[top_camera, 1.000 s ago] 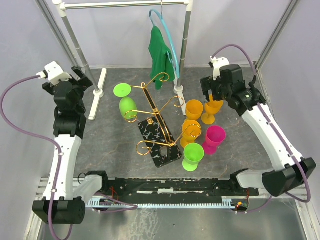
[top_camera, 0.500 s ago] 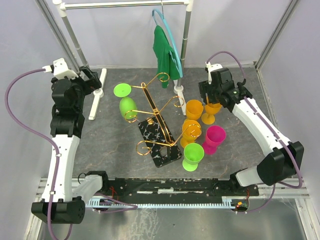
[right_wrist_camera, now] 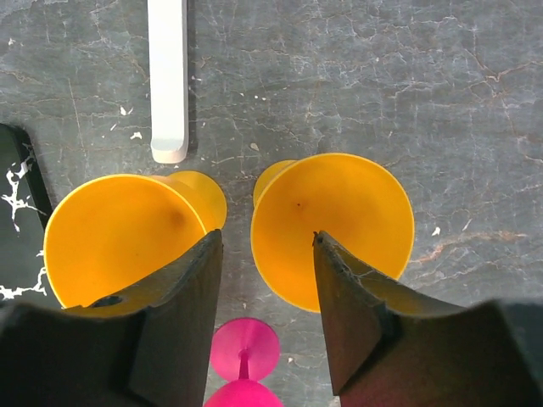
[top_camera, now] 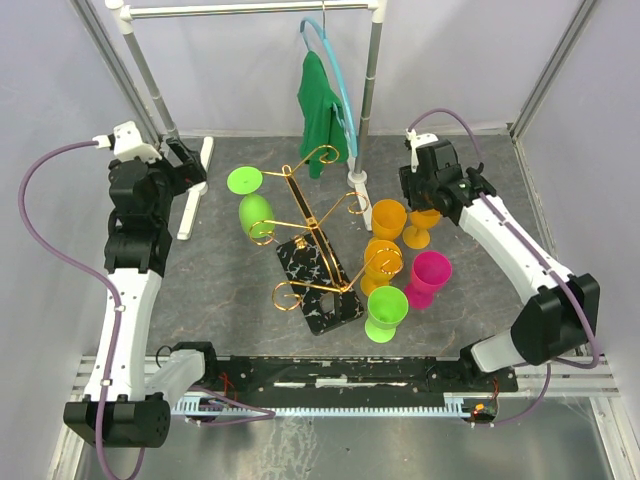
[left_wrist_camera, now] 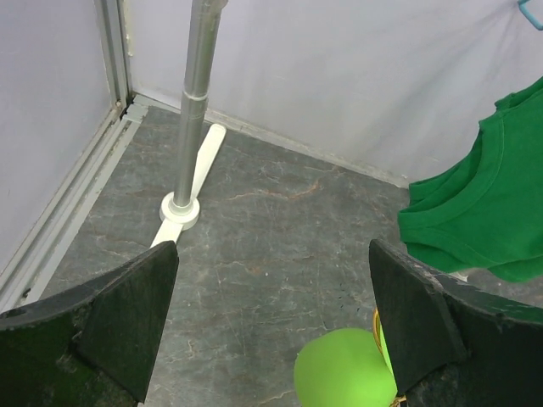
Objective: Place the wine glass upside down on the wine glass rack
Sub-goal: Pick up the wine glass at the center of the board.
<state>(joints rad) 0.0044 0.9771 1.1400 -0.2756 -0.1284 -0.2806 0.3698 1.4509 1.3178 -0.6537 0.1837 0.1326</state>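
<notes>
The gold wine glass rack [top_camera: 316, 232] stands mid-table on its black marbled base [top_camera: 322, 290]. A green wine glass [top_camera: 255, 214] hangs upside down on its left arm. My right gripper [top_camera: 426, 206] hovers over an upright orange wine glass [top_camera: 424, 228]. In the right wrist view the half-closed jaws of my right gripper [right_wrist_camera: 267, 237] straddle the left rim of that orange glass [right_wrist_camera: 361, 208], one finger [right_wrist_camera: 361, 314] above the bowl. They grip nothing. My left gripper [top_camera: 184, 160] is wide open and empty at the back left, and its wrist view shows the green glass's foot [left_wrist_camera: 344, 373].
Two more orange glasses [top_camera: 388, 218] [top_camera: 380, 262], a pink one [top_camera: 430, 272] and a green one [top_camera: 386, 310] stand upright right of the rack. A white clothes rail [top_camera: 372, 70] with a green shirt [top_camera: 322, 110] stands at the back, and its foot [right_wrist_camera: 167, 76] lies close to the glasses.
My right gripper has moved left and down over the orange glass and its jaws have narrowed. The left arm has shifted slightly and stays open.
</notes>
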